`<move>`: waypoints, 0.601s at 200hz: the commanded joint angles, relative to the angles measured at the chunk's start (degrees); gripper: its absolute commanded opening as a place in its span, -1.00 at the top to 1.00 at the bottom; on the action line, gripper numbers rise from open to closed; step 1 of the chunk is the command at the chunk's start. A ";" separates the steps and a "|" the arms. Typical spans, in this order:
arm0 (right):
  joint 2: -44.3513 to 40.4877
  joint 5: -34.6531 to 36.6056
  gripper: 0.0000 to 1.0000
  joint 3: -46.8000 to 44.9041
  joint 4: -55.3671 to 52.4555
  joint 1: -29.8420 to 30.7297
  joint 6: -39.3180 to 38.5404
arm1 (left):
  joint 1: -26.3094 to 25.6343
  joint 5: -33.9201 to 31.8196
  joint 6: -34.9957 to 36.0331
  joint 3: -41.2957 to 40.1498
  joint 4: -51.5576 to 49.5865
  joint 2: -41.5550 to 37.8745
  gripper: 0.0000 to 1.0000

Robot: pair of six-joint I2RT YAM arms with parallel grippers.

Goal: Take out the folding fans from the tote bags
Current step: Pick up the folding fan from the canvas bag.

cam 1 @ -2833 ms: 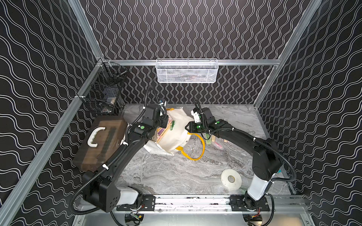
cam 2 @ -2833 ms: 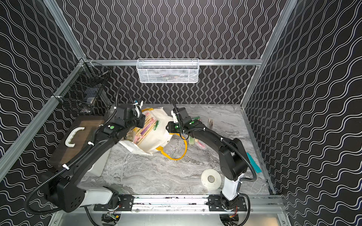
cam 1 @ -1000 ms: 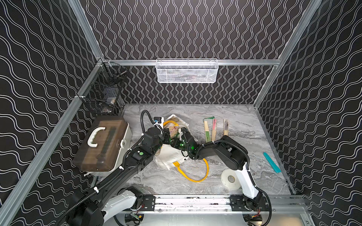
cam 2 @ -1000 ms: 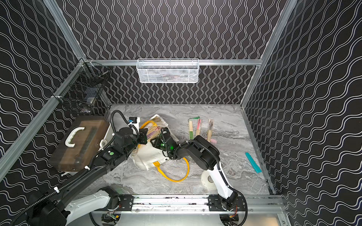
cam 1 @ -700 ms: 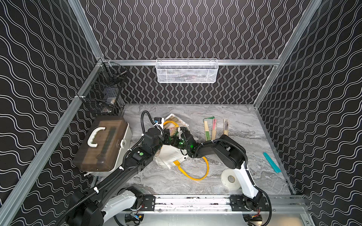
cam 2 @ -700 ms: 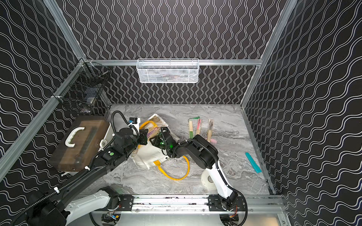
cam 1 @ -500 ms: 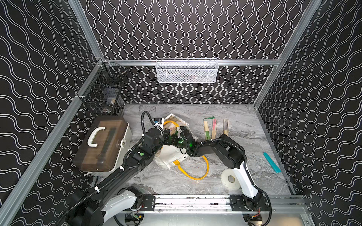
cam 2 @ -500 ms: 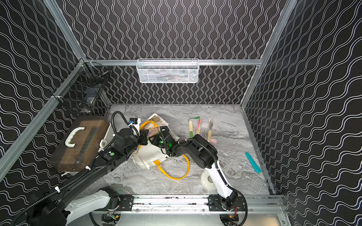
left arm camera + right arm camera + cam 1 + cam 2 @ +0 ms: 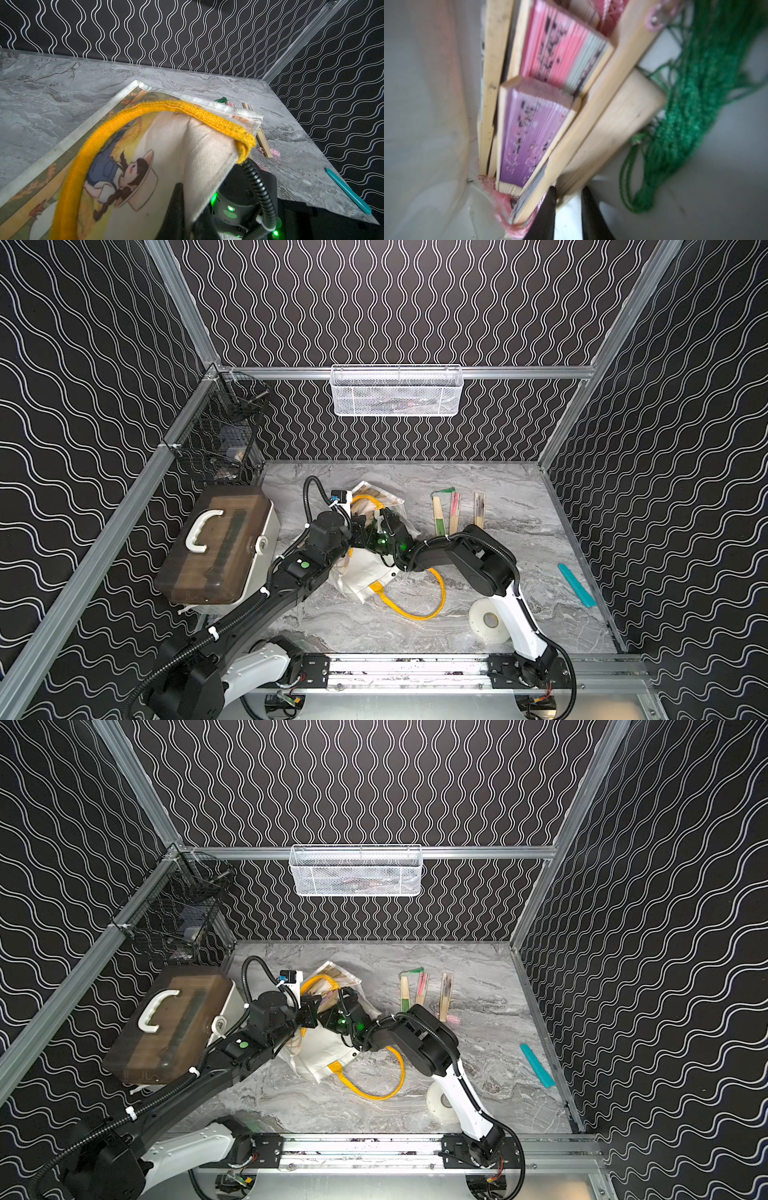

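Note:
A white tote bag (image 9: 365, 572) (image 9: 324, 1048) with yellow handles lies mid-table, its mouth toward the back. My left gripper (image 9: 353, 531) (image 9: 187, 207) is shut on the bag's cloth rim (image 9: 197, 155) and holds the mouth up. The right gripper (image 9: 376, 524) (image 9: 568, 199) reaches inside the bag. It is closing on the end of a tan folding fan (image 9: 612, 124). Pink (image 9: 564, 45) and purple (image 9: 529, 135) fans and a green tassel (image 9: 685, 104) lie beside it. Three fans (image 9: 454, 512) (image 9: 422, 988) lie on the table. The bag's brownish-printed side shows behind.
A brown-lidded box (image 9: 216, 547) with a white handle stands at the left. A tape roll (image 9: 488, 620) sits near the front right and a teal bar (image 9: 577, 585) by the right wall. A white mesh basket (image 9: 397, 391) and a black wire basket (image 9: 220, 439) hang on the walls.
The right gripper has pushed a little deeper into the bag and its jaws have narrowed onto the tan fan's end. The left gripper has kept its hold on the rim.

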 commanded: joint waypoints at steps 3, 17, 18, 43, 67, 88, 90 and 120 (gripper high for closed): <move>-0.27 0.04 0.52 0.10 -0.14 0.11 0.34 | 0.00 0.00 -1.24 -0.30 2.03 -0.29 1.00; 0.54 -0.24 0.51 1.76 -0.96 0.03 0.74 | 0.00 0.31 -1.36 -0.38 2.08 -0.11 1.00; 0.60 -0.28 0.51 1.89 -0.93 0.02 0.79 | 0.00 0.36 -1.36 -0.38 2.07 -0.12 1.00; 2.39 -1.37 0.50 4.55 -0.39 -0.33 2.30 | -0.09 0.12 -0.90 -0.20 0.71 -0.27 1.00; 3.79 -2.25 0.47 6.84 -1.02 -1.00 2.42 | -0.09 0.98 -0.66 -0.38 0.74 -1.13 1.00; 5.36 -3.74 0.42 8.85 -2.04 -1.90 3.10 | -0.09 2.60 -1.34 -0.38 0.83 -1.08 1.00; 5.47 -3.92 0.41 8.97 -2.07 -2.02 3.23 | -0.09 2.84 -1.43 -0.43 0.83 -1.09 1.00; 6.21 -5.49 0.51 8.86 1.31 -2.84 4.14 | -0.09 4.01 -2.60 -1.14 1.18 -1.26 1.00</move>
